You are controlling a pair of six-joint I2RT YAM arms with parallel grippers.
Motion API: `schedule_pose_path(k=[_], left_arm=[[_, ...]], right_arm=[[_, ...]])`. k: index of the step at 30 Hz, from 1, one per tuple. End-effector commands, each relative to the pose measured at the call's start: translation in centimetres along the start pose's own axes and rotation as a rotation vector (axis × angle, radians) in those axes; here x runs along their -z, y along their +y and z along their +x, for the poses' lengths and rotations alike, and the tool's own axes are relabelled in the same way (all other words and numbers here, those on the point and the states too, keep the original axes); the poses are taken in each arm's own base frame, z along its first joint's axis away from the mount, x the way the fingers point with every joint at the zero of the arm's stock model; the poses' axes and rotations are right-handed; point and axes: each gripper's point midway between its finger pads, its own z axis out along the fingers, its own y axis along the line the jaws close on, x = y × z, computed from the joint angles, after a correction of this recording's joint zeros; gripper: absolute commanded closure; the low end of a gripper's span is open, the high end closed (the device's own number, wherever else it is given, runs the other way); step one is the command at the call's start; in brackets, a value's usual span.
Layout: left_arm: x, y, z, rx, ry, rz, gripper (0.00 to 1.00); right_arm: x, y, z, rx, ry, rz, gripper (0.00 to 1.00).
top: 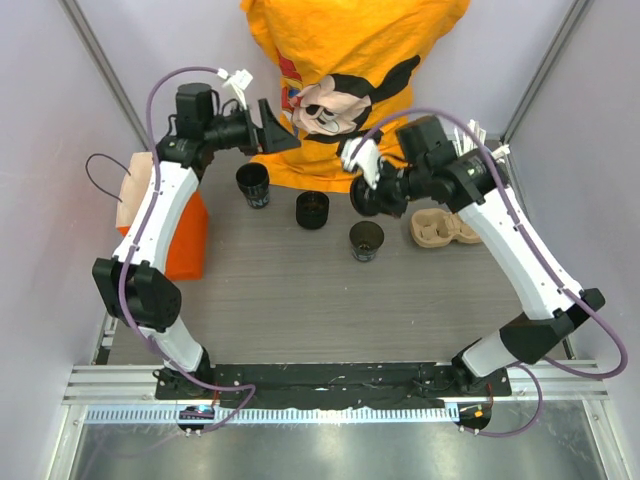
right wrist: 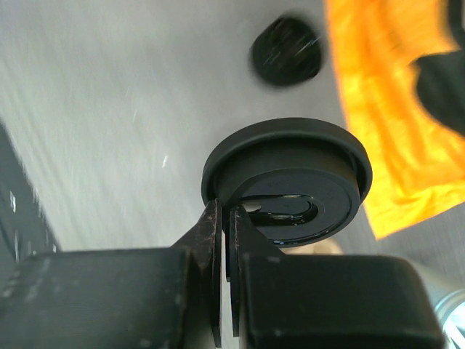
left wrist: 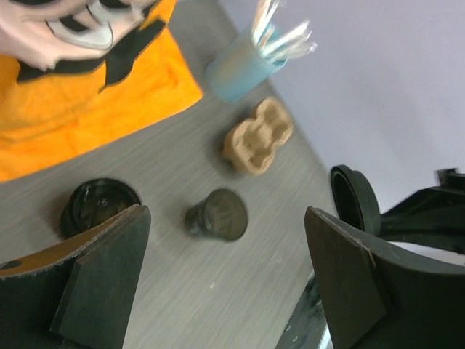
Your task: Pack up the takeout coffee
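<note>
Left gripper [top: 282,132]: we see its jaws spread wide, gripping nothing.
Right gripper [right wrist: 226,218]: pinched tight on the rim of the black lid [right wrist: 287,182].
Takeout coffee cup [top: 367,241]: upright on the table [top: 300,290], near the right gripper on its base side, well apart from the left.

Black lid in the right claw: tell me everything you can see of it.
The lid is round, black, plastic-looking and slightly glossy: a thick outer rim around a stepped inner disc with an oval recess near the gripped edge. The right claw, shut, pinches its rim between both fingers; nothing else touches it. It hangs in the air above the grey table, close to the edge of the orange cloth, and stands nearly on edge in the left wrist view.
</note>
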Motion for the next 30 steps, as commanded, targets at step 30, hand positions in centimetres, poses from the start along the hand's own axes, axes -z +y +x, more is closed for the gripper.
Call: schedule_pose_path(k=[30], left_arm=[[4.0, 4.7, 9.1, 0.081, 0.114, -0.208, 0.04]], right_arm=[[-6.7, 3.3, 11.6, 0.392, 0.613, -0.117, 0.98]])
